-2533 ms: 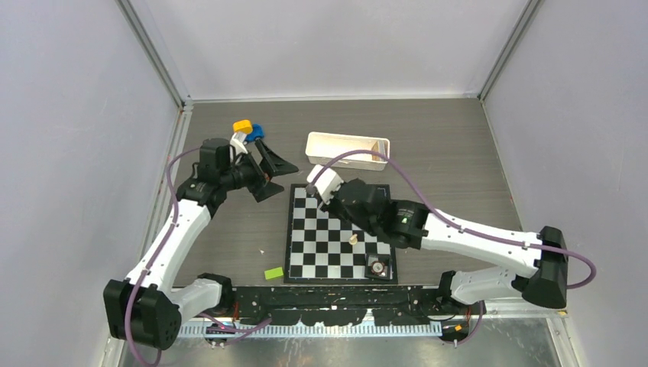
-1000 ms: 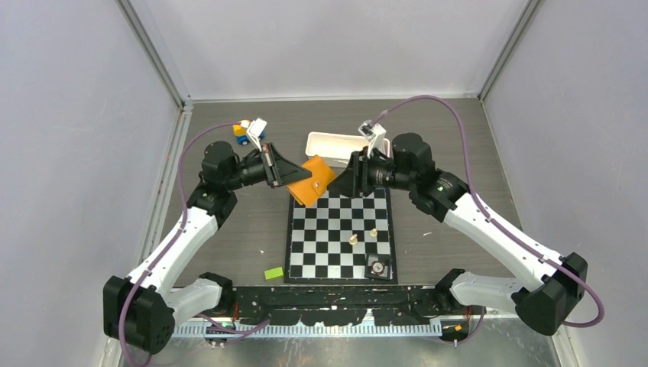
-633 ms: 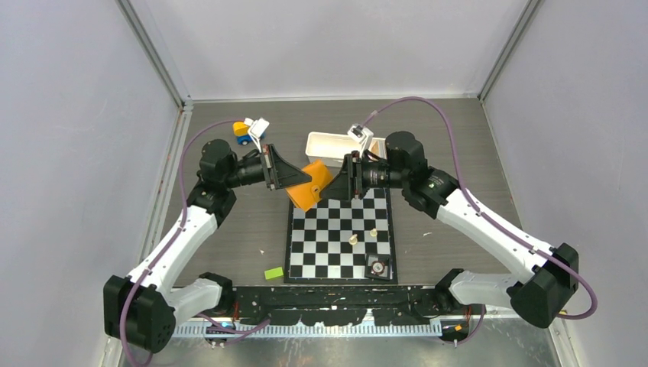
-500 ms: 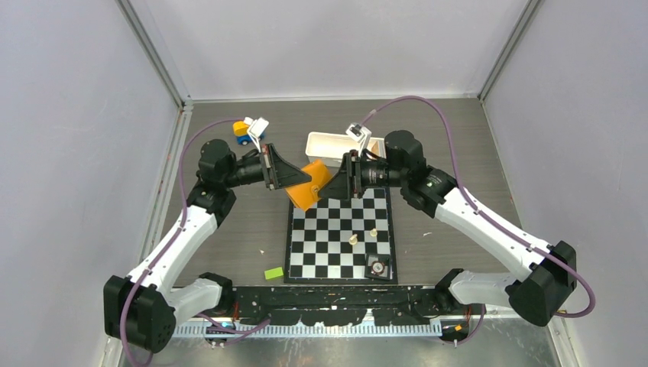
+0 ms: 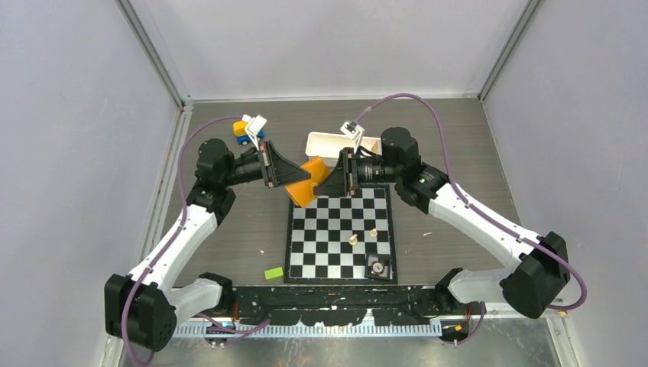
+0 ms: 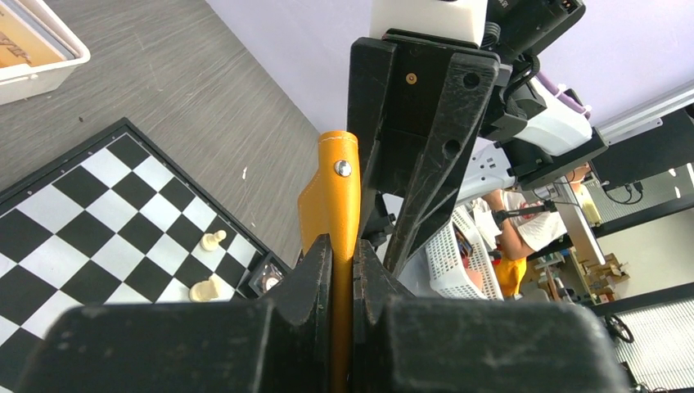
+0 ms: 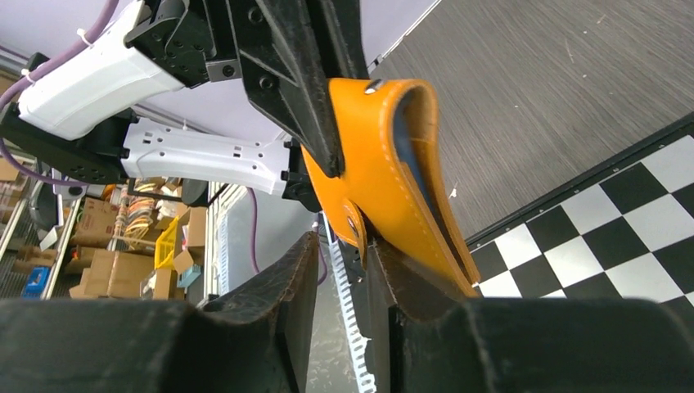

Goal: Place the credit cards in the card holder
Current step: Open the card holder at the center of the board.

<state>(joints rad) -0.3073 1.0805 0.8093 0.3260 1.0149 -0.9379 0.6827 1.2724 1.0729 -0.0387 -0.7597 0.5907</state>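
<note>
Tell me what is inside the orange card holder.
Inside the card holder a blue strip shows between the orange leaves. It may be a card's edge or the lining. The leather hides everything deeper, so no other card can be seen.

I'm seeing the card holder point(image 5: 306, 181) hanging over the chessboard's point(image 5: 340, 237) far-left corner, tray point(image 5: 325, 144) sitting behind the board, block point(image 5: 273, 273) lying off its near-left.

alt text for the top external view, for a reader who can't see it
An orange card holder is held up over the far-left corner of a chessboard: the left end effector is shut on one edge, and the right end effector has its jaws around the opposite edge. A white tray sits just behind them.
</note>
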